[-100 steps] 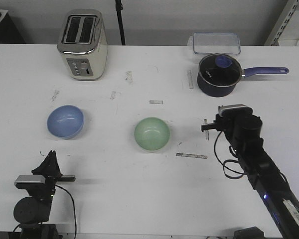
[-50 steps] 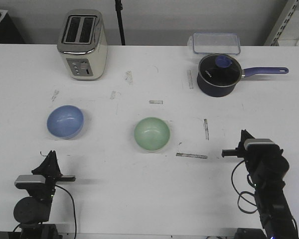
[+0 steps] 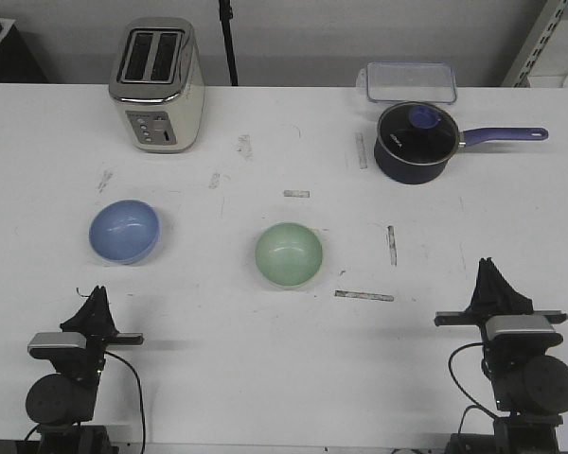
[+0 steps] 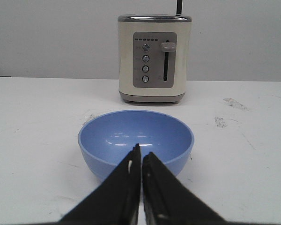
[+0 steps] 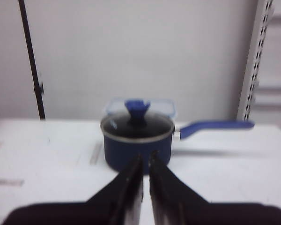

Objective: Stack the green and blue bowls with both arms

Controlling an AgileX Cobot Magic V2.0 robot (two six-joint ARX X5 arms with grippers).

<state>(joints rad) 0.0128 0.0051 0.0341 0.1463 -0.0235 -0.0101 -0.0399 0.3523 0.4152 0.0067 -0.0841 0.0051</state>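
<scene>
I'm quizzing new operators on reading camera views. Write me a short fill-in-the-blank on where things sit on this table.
1. The glossy light blue bowl sits in front of the cream ____.
2. The pale mint green bowl is to the ____ of the blue bowl in the front view.
3. The dark navy saucepan has a glass lid and a ____ handle.
4. The left gripper has its fingers ____, holding nothing.

Missing words: toaster; right; purple; shut

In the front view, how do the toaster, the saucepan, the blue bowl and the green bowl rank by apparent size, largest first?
1. Toaster.
2. Saucepan, counting its handle; it is close to the toaster.
3. Blue bowl and green bowl: they look equal, so no ranking between them.
</scene>
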